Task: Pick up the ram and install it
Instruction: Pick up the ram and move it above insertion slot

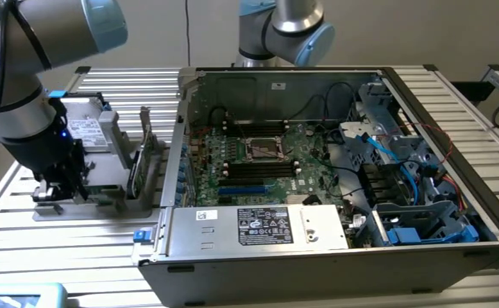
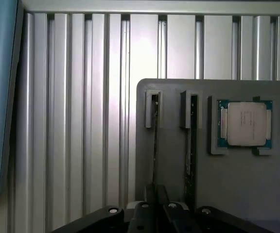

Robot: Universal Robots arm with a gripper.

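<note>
gripper (image 2: 155,193) set down on the grey holder (image 2: 237,194), beside the open computer case (image 1: 318,244). i read its fingers (image 2: 146,204) as drawn in narrow on the ram (image 2: 155,141), which stands edge-up in its slot, not yet lifted. a second stick (image 2: 189,145) sits in the next slot, just beside it; the processor chip (image 2: 246,124) lies further along. risks, as i judge them: an off-centre grip could tilt the ram and bind it in the slot, dragging the holder; the thin edge could slip; a finger could nudge the neighbouring stick.
</note>
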